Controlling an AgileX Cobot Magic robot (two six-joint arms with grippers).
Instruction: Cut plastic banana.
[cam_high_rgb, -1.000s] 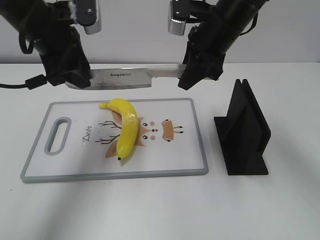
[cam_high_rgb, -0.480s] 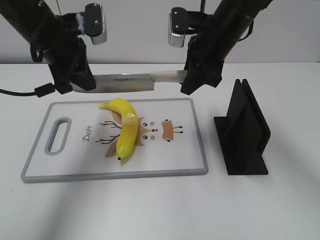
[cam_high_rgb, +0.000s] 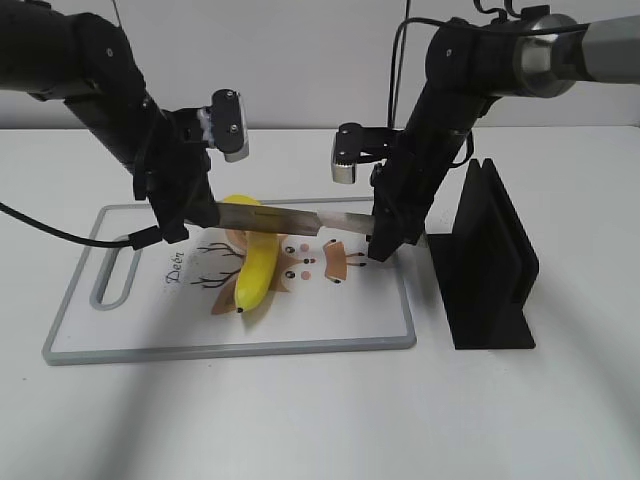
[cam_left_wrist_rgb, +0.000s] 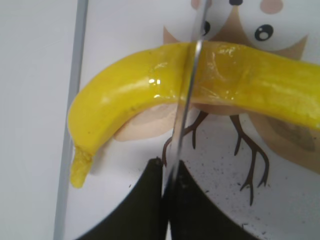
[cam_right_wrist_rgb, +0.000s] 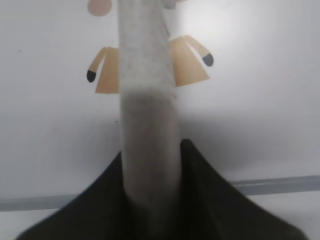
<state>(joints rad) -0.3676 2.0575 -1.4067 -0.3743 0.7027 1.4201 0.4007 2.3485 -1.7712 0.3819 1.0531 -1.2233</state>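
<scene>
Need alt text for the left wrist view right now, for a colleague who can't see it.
A knife blade, seen edge-on, crosses the plastic banana near its stem end. The banana lies on a white cutting board printed with a cartoon deer, and the left hand grips the blade at the bottom.

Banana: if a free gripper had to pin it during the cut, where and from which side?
Grip the plastic banana on its lower half toward the dark tip, coming from above with jaws across its width. The knife crosses its upper part, held by the left gripper and right gripper, so only that end, lying flat on the cutting board, is clear.
</scene>
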